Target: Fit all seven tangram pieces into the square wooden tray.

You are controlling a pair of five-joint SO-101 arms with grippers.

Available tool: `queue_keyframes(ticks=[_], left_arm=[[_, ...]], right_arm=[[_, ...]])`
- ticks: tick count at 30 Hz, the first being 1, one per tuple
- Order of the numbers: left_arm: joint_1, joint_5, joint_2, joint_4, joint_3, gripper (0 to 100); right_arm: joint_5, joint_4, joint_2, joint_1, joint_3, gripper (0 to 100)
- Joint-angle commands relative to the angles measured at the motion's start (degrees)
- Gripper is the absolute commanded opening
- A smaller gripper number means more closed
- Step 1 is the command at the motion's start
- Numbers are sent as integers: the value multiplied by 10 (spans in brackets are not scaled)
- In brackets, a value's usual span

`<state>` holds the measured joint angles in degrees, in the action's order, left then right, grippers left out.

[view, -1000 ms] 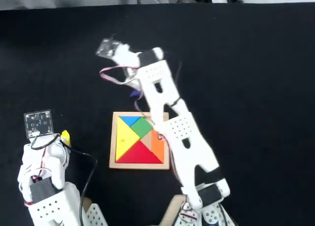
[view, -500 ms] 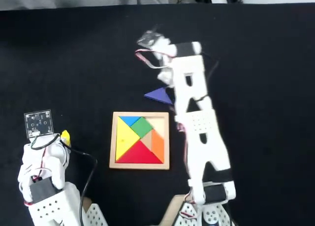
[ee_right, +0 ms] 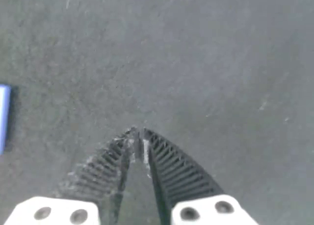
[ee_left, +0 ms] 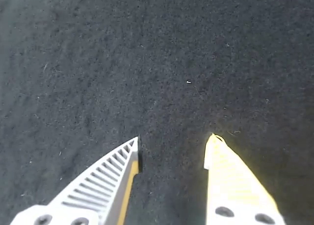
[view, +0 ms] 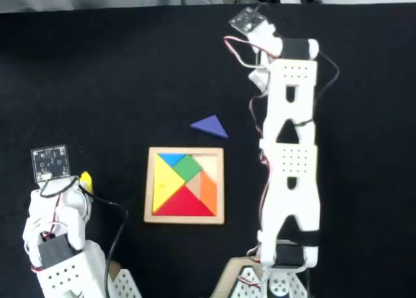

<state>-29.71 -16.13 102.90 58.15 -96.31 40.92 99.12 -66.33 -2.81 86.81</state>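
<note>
Beyond tray point(view: 148, 187), blue triangle point(view: 209, 126) crosswise, apex away

My right arm point(view: 289, 149) lies stretched out straight, the right gripper point(ee_right: 138, 133) with fingertips pressed together; my left arm point(view: 55, 239) sits folded, the left gripper point(ee_left: 172, 140) with fingers spread apart.

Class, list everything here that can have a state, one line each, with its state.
Square wooden tray, partly filled, bare wood at one corner.
Blue-purple triangular piece, lying flat outside the tray.
Left gripper, fingers open, empty.
Right gripper, fingers shut, empty.
</note>
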Motion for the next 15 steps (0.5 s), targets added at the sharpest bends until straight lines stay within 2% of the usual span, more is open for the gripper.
queue_keyframes(ticks=[1,6,11,15], left_arm=[[8,4,3,4,-12,223],[8,4,3,4,-12,223],[8,4,3,4,-12,223],[7,4,3,4,-12,223]], right_arm=[[1,23,136,-5,-138,11],[1,21,269,18,-320,11],[8,10,341,88,-440,11],[113,-3,334,150,-500,11]])
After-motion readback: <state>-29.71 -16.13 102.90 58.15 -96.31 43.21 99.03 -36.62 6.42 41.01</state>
